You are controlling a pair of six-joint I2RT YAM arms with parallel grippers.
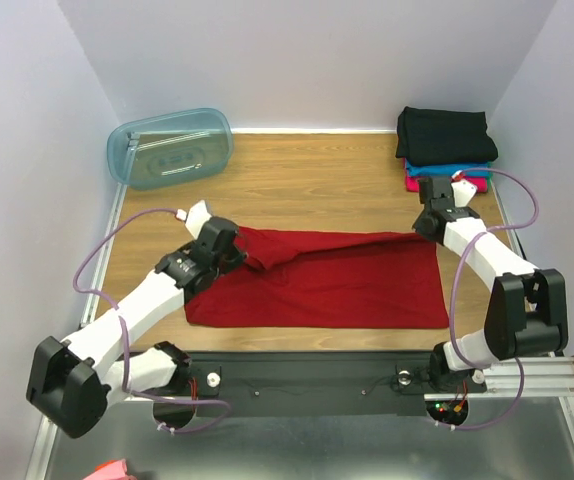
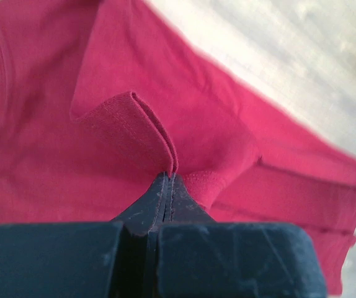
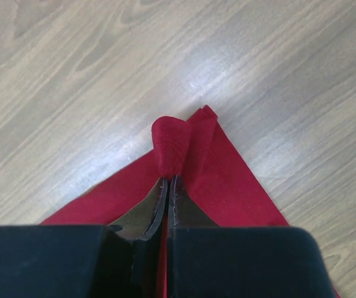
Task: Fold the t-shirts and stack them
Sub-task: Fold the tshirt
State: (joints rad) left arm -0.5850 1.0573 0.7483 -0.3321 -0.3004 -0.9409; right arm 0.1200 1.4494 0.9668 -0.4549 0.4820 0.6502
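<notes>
A deep red t-shirt (image 1: 327,280) lies spread across the middle of the wooden table. My left gripper (image 1: 235,250) is shut on a fold of its cloth near the left end; the left wrist view shows the pinched ridge (image 2: 159,133) above my closed jaws (image 2: 169,177). My right gripper (image 1: 425,228) is shut on the shirt's far right corner, seen bunched (image 3: 172,146) at my closed jaws (image 3: 169,180). A stack at the back right holds a folded black t-shirt (image 1: 442,135) on top of a teal blue one (image 1: 447,170) and a magenta pink one (image 1: 472,184).
A translucent pale blue plastic tub (image 1: 170,147) lies at the back left. White walls close in the table on three sides. A black rail (image 1: 307,375) with the arm bases runs along the near edge.
</notes>
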